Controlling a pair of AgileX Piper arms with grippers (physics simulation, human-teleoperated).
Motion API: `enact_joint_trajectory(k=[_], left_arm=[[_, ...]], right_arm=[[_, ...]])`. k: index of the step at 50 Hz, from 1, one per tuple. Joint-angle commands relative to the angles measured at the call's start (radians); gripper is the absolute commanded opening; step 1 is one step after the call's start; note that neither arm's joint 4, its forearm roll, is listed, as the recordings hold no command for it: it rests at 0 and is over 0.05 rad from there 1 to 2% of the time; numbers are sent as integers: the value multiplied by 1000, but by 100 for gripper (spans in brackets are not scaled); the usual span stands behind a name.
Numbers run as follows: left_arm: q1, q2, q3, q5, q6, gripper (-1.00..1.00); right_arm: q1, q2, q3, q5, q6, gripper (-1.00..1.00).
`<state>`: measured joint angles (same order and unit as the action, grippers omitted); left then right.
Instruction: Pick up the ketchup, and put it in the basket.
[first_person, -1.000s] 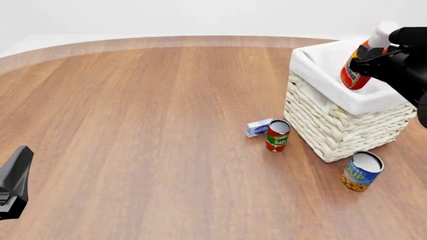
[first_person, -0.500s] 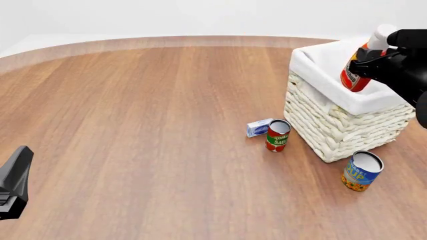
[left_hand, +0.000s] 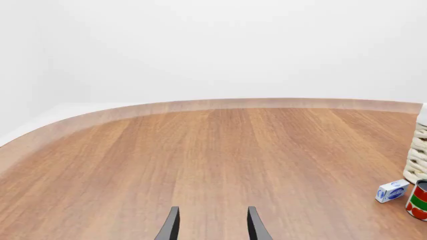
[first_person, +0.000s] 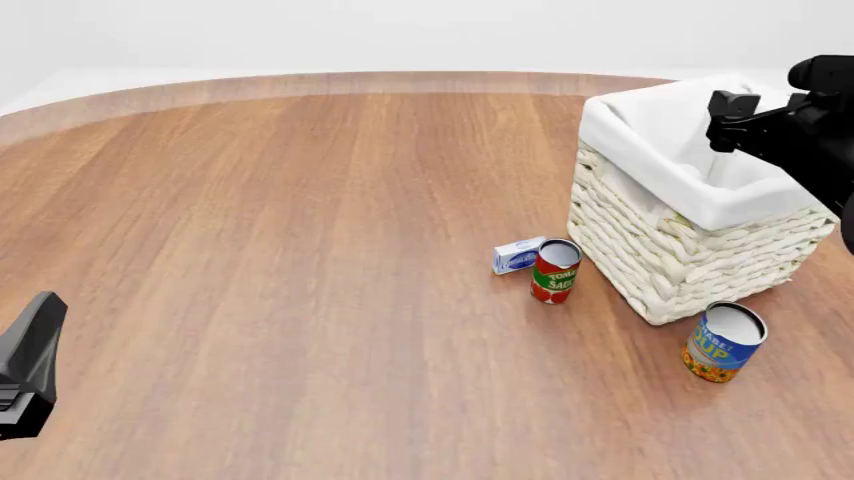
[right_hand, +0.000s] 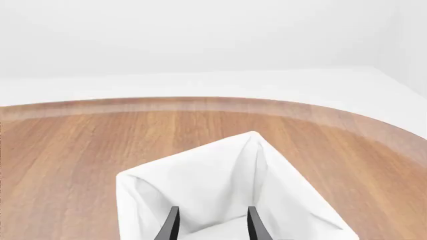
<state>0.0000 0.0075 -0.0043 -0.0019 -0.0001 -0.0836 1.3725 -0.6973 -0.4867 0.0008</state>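
Hovering right over the basket, the right hand is released: its two fingers stand apart with nothing between them, just white cloth lining below. So it's holding nothing at all.

Thing is, I can't actually see the ketchup anywhere. It's not on the tabletop and not in either hand. My guess is it's down inside the basket, hidden behind the near wall. There's a pale sliver under the hand in the front view that could be its cap, but it's too faint to call.

What could go wrong from here, imo:
- If the bottle is leaning on the lining rather than lying settled, it could flop or roll around in there. Probably harmless, since the walls look deep.
- The fingertips sit low, close to the folded cloth rim. Pulling back at an angle instead of straight up could snag the lining and tug the whole basket.
- A shoved basket would hit the tomato sauce can just beside its wall, or the blue-and-orange can near its front corner. The little blue-and-white box touching the sauce can would go too.

The left hand is released too, empty and well away on the other side, so no trouble from there.
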Motion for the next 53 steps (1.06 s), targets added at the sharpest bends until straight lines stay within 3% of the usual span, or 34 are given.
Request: enact_joint_trajectory(k=[1,17,53], left_arm=[[0,0,0,0,0,100],[0,0,0,0,0,100],[0,0,0,0,0,100]], right_arm=[[5,-15,20,-22,21,100],[32,-133,66,-45,72,100],[87,-188,43,-1,68,100]])
